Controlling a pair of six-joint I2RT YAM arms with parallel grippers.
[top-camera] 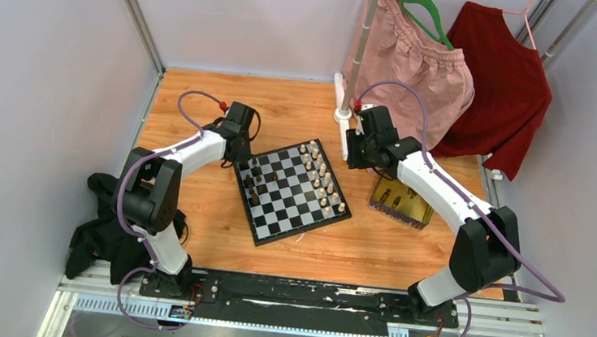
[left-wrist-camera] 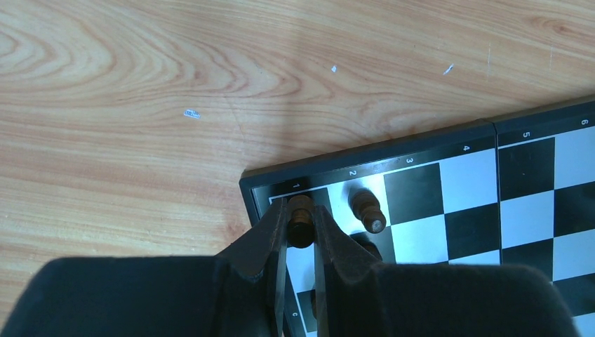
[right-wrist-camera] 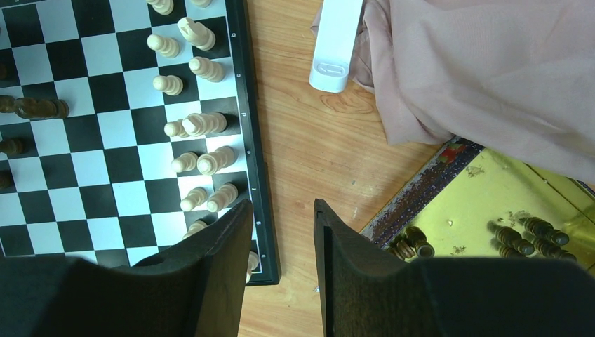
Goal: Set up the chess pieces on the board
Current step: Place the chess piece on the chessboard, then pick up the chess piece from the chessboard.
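The left pincer (left-wrist-camera: 299, 212) pinches one dark chess piece (left-wrist-camera: 301, 205) at the corner square of the board (left-wrist-camera: 414, 191), while the right pincer (right-wrist-camera: 281, 210) stands spread and empty above the bench (right-wrist-camera: 309, 140), between the board and the gold tray (right-wrist-camera: 491, 193).
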